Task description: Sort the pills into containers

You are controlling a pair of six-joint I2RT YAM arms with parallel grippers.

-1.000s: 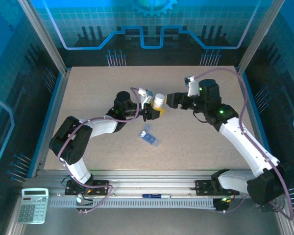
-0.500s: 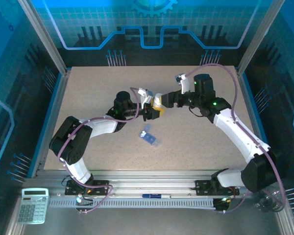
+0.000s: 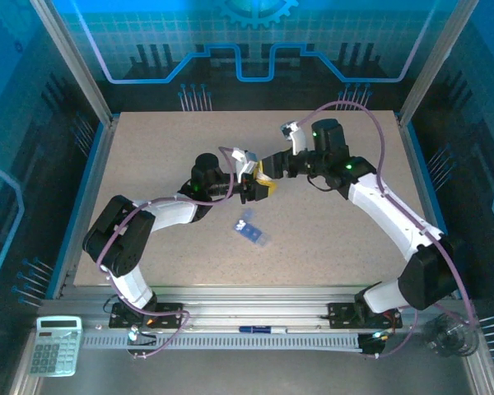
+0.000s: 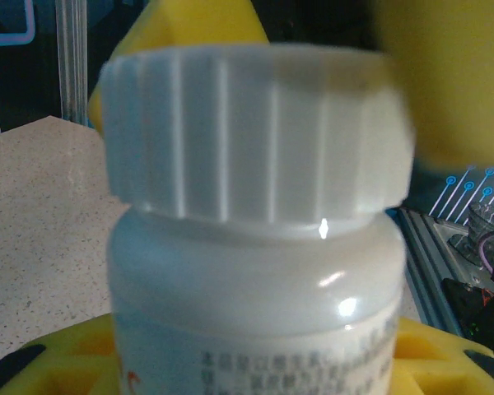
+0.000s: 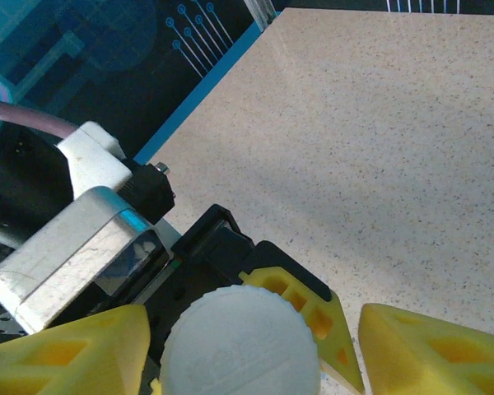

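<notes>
At table (image 3: pixel 148 148) centre, left gripper (image 3: pixel 262 187) clamps bottle (image 4: pixel 255 280) w/ label cut off; right gripper (image 5: pixel 251 329) gapes astride cap (image 5: pixel 240 346).

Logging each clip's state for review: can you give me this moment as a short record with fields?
left gripper: shut on the bottle, holding it upright
right gripper: open, one finger on each side of the cap, with a gap showing on one side
cap: on the bottle
pill box: lying on the table, nearer the arm bases than both grippers, untouched
</notes>
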